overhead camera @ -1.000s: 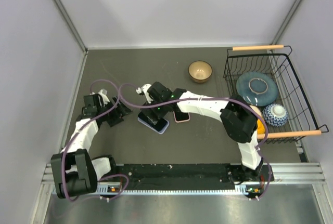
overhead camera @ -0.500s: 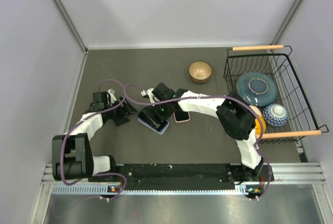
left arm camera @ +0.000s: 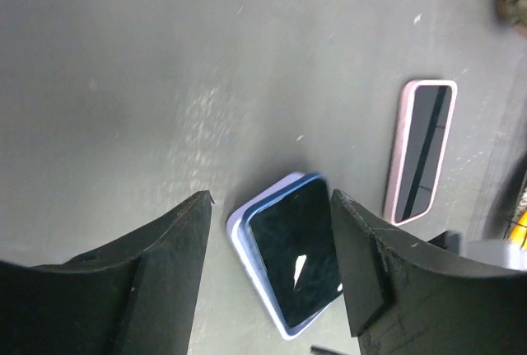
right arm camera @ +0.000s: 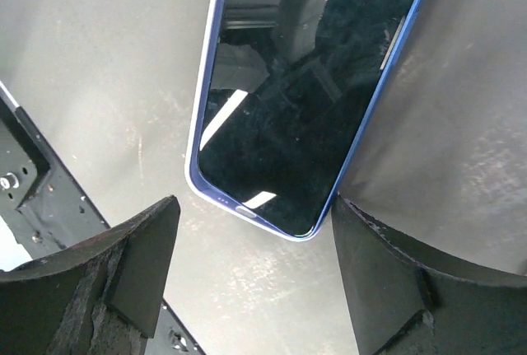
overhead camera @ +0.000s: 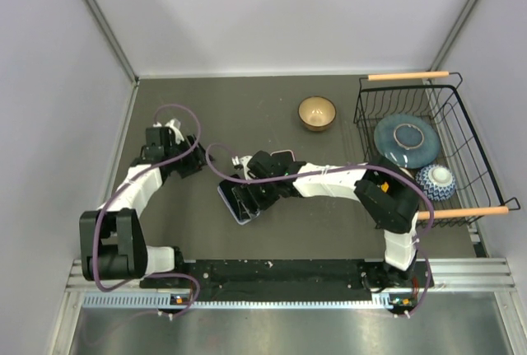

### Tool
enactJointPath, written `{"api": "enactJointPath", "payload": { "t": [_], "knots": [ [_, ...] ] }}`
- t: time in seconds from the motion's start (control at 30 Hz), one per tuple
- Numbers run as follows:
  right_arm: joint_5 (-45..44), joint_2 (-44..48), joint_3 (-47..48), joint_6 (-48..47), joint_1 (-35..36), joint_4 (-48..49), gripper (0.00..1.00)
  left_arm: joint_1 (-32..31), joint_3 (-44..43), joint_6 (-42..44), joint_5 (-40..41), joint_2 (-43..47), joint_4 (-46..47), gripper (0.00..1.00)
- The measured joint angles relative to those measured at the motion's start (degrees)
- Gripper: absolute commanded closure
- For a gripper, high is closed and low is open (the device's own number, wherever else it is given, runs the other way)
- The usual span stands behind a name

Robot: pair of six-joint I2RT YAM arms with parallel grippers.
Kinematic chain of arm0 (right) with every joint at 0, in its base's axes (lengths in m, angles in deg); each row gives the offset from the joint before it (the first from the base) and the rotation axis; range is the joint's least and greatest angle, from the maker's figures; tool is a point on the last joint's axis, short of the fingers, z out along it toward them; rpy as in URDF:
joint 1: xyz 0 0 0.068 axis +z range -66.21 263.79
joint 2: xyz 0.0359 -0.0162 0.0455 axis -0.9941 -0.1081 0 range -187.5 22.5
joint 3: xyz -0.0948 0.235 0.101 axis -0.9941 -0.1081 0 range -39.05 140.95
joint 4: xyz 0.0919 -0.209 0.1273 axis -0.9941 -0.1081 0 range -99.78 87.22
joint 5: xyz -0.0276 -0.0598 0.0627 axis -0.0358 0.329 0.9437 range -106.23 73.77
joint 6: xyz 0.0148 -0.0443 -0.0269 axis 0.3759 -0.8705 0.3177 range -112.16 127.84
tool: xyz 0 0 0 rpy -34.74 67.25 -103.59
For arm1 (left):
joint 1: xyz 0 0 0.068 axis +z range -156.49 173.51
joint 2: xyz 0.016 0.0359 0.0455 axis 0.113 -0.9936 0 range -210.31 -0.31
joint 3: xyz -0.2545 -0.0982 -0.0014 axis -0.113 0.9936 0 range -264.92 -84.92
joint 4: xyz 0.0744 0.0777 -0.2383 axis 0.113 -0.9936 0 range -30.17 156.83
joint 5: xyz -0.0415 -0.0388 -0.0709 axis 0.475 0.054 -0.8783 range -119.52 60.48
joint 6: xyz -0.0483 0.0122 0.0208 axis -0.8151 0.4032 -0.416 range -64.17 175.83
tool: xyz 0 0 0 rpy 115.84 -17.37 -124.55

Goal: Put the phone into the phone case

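A blue phone with a dark screen lies face up in a lavender case on the grey table; it also shows in the left wrist view. In the top view its lavender corner sticks out from under my right gripper. That gripper is open and straddles the phone's end, its right finger against the blue edge. My left gripper is open and empty, a little to the left of the phone. A pink-rimmed case lies apart, beyond the phone, also in the top view.
A tan bowl stands at the back. A black wire basket at the right holds a blue plate, a patterned bowl and something orange. Grey walls close in the left, back and right sides.
My right gripper has moved nearer, down over the phone, and the phone in its lavender case has turned and slid nearer. My left gripper has moved farther away.
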Motion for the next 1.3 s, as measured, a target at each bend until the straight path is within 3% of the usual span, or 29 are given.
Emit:
{"api": "enactJointPath", "payload": {
  "t": [0.17, 0.23, 0.47, 0.77, 0.9, 1.2, 1.3],
  "knots": [
    [0.1, 0.0, -0.4, 1.9, 1.3, 0.9, 0.27, -1.5, -6.6, 2.2, -3.0, -5.1, 0.4, 0.47],
    [0.0, 0.0, -0.5, 2.4, 1.7, 1.2, 0.27, -3.7, -8.2, 2.9, -4.2, -8.2, 0.5, 0.56],
    [-1.6, 0.2, -0.9, 4.0, 2.9, 1.9, 0.27, -10.2, -9.8, 4.1, -6.3, -15.7, 0.2, 0.7],
    [-2.3, 1.5, -3.6, 6.3, 2.9, 5.1, 0.26, -10.9, -8.4, 5.5, -3.8, -16.3, -0.4, 0.75],
    [-2.7, 1.6, -3.8, 6.9, 2.9, 5.7, 0.26, -11.6, -7.2, 6.7, -0.4, -15.6, -2.7, 0.86],
    [-4.2, 2.0, -4.2, 7.8, 3.1, 5.7, 0.26, -12.2, -5.8, 6.8, 7.0, -6.5, -8.5, 0.86],
    [-5.4, 2.3, -4.2, 7.9, 3.1, 5.1, 0.26, -12.2, -6.6, 6.6, 10.6, -3.6, -10.8, 0.74]
  ]
}}
